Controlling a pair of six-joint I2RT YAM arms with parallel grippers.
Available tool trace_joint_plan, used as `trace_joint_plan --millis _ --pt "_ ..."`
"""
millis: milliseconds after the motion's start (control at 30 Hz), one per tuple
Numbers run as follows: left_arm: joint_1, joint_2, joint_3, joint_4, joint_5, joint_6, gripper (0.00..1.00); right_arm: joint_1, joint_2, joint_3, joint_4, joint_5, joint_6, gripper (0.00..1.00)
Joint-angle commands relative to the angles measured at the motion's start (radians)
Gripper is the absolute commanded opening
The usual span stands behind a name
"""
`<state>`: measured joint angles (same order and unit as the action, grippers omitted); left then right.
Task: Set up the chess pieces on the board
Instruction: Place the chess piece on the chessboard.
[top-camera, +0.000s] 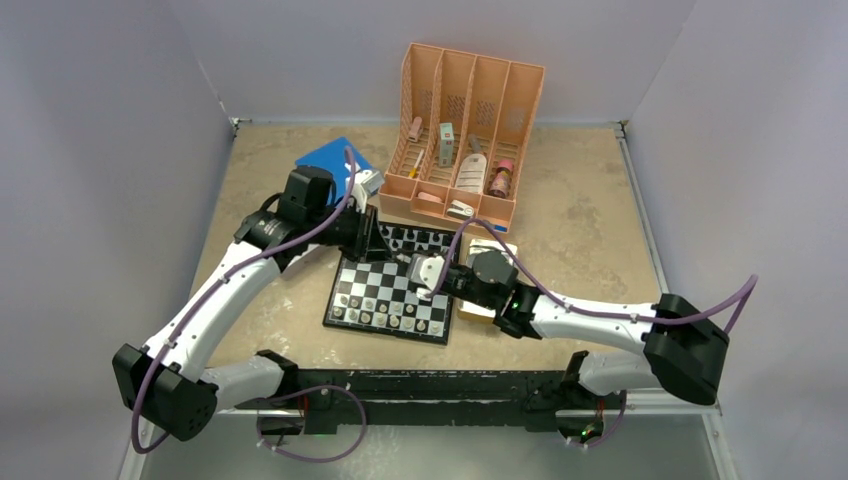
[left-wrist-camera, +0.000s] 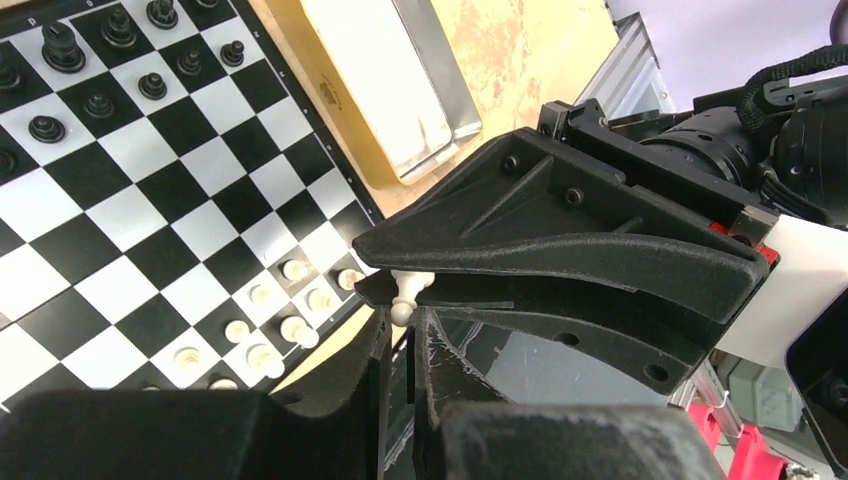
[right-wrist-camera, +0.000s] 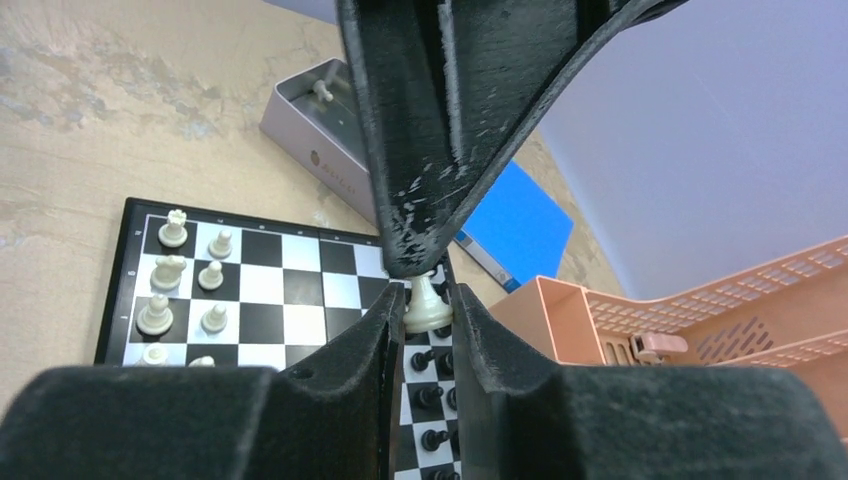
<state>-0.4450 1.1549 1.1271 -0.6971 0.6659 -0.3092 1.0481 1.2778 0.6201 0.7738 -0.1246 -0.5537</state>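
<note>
One sandy bench (top-camera: 580, 230), one glossy black-and-white checked board (top-camera: 385, 285) and two shiny metal trays: left tray (top-camera: 368, 183), right tray (top-camera: 492, 248). Only the right wrist view shows a stray pale piece (right-wrist-camera: 322, 88) in the left tray. The right hand (right-wrist-camera: 425, 300) is opening around one pale chess piece (right-wrist-camera: 427, 312) above the board. The left hand (right-wrist-camera: 410, 268) has fingers nearly together at the piece's head; grip unclear.
</note>
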Motion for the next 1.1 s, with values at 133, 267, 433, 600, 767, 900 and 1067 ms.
trace_joint_plan --millis 133,267,433,600,767,900,1067 --pt "0.009 0.049 0.137 0.045 -0.019 0.068 0.00 0.025 -0.108 -0.053 0.022 -0.064 0.086 0.55" --pt "0.008 0.083 0.192 -0.061 -0.035 0.079 0.00 0.025 -0.206 -0.091 -0.008 -0.023 0.122 0.64" --pt "-0.014 0.086 0.184 -0.054 -0.055 0.068 0.00 0.025 -0.373 -0.133 -0.057 0.082 0.171 0.85" --pt "-0.070 0.073 0.117 0.036 -0.140 0.033 0.00 0.025 -0.512 -0.094 -0.174 0.195 0.281 0.99" --pt "-0.160 0.036 -0.003 0.196 -0.227 -0.048 0.00 0.025 -0.613 -0.021 -0.294 0.329 0.392 0.99" --pt "-0.247 0.026 -0.114 0.341 -0.300 -0.096 0.00 0.025 -0.703 0.005 -0.311 0.417 0.454 0.99" --pt "-0.350 0.020 -0.243 0.488 -0.418 -0.126 0.00 0.026 -0.795 0.055 -0.390 0.481 0.472 0.99"
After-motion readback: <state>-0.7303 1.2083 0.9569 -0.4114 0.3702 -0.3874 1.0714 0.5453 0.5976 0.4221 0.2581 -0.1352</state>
